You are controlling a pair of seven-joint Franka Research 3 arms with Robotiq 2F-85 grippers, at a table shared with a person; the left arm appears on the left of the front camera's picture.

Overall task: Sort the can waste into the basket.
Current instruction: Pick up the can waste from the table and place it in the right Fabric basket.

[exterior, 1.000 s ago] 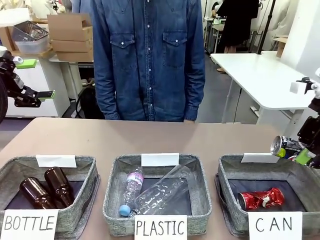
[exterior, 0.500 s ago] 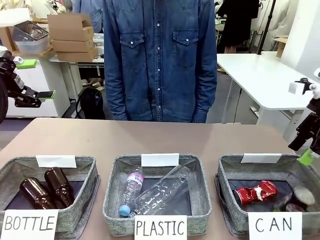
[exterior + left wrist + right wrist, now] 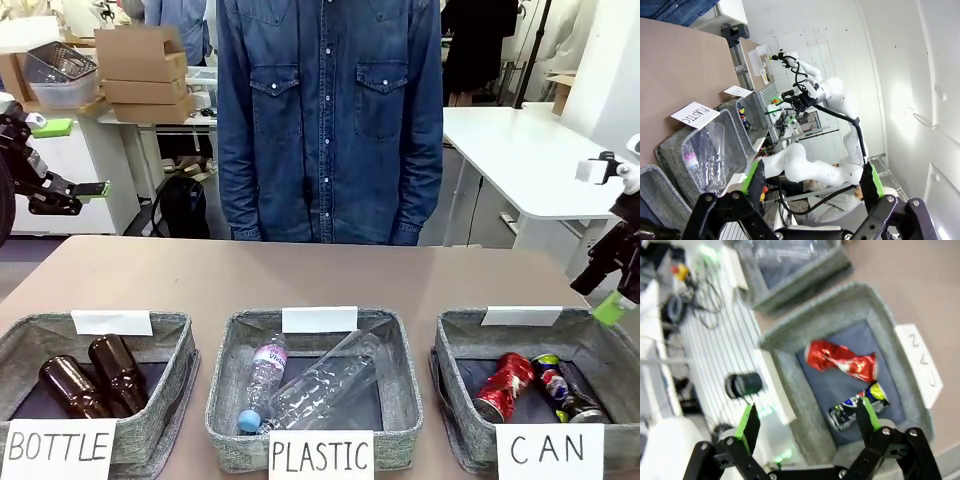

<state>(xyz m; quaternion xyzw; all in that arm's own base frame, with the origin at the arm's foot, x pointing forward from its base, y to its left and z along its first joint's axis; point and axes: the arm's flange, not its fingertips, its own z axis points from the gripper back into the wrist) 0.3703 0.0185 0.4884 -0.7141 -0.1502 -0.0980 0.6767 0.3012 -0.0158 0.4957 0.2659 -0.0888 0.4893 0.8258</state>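
Right end effector (image 3: 807, 422) spread wide, empty, above CAN basket (image 3: 790, 375); red can (image 3: 840, 361), dark can (image 3: 857, 407) inside. Left end effector (image 3: 812, 182) spread, empty.

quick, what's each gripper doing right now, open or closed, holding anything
Left gripper: open, holding nothing.
Right gripper: open, holding nothing, above the can basket; both crushed cans lie inside it.

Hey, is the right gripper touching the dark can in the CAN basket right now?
Apart. In the right wrist view the right gripper hangs open above the basket, and the dark can lies on its floor beside the red can.
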